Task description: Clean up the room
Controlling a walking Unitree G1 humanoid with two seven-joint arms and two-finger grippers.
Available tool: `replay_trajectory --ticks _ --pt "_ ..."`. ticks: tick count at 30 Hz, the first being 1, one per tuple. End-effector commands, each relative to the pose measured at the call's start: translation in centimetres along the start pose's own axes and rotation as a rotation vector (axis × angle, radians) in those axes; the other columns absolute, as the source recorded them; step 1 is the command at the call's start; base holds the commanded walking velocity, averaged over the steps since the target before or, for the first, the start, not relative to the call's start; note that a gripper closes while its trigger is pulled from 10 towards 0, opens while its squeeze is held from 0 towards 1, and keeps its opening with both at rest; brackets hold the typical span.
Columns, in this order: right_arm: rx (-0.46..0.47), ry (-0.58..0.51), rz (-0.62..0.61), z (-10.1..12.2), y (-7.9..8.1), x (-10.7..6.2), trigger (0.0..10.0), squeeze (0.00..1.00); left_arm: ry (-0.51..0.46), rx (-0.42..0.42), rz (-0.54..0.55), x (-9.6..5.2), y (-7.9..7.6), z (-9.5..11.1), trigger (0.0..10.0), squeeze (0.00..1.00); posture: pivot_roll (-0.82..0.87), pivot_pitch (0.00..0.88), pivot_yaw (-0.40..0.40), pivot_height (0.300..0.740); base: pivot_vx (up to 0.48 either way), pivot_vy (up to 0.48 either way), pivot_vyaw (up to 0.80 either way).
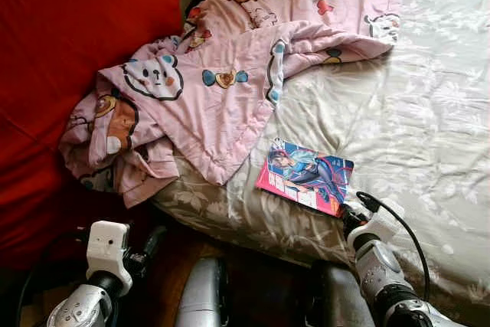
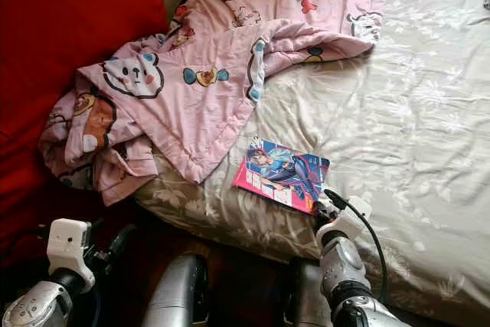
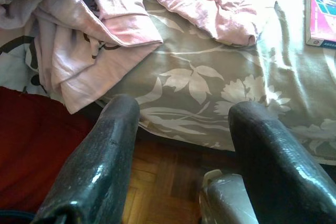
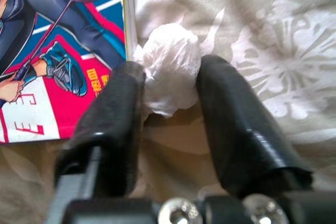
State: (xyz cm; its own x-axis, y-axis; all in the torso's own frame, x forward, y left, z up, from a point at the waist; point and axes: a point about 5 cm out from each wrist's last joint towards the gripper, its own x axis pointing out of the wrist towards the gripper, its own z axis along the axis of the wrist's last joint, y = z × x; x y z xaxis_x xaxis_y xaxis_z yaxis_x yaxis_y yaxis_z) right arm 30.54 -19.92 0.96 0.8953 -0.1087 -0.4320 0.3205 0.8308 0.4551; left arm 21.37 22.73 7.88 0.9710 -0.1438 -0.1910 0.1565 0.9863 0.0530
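Right end effector (image 4: 170,85) seemingly around tissue (image 4: 169,69)

On the bed (image 1: 429,112), a blanket (image 1: 207,89) lies left of a book (image 1: 306,175), with a crumpled tissue (image 4: 170,66) beside the book.

Both arms (image 1: 99,281) forward, jaws apart

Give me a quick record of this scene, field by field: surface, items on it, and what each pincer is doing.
surface: bed with pale floral sheet
bedding: pink cartoon-print blanket, rumpled, hanging over the bed edge
book: pink and blue illustrated comic book, flat near the edge
trash: crumpled white tissue wad, beside the book
right pincer: fingers either side of the tissue
left pincer: open, above wooden floor
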Motion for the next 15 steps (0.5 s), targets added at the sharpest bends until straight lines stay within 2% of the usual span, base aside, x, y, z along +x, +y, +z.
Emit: replay_trajectory --ticks 1,15 --pt "-0.002 0.029 -0.01 -0.82 -0.24 -0.21 0.0 0.0 0.044 -0.006 0.019 -0.41 0.37 -0.9 10.0 0.0 0.26 0.297 0.084 0.622 0.0 0.0 0.0" --pt "-0.008 0.041 -0.011 -0.92 -0.36 -0.23 0.0 0.0 0.039 -0.003 0.023 -0.1 0.38 -0.96 10.0 0.0 0.27 0.279 0.076 0.622 0.0 0.0 0.0"
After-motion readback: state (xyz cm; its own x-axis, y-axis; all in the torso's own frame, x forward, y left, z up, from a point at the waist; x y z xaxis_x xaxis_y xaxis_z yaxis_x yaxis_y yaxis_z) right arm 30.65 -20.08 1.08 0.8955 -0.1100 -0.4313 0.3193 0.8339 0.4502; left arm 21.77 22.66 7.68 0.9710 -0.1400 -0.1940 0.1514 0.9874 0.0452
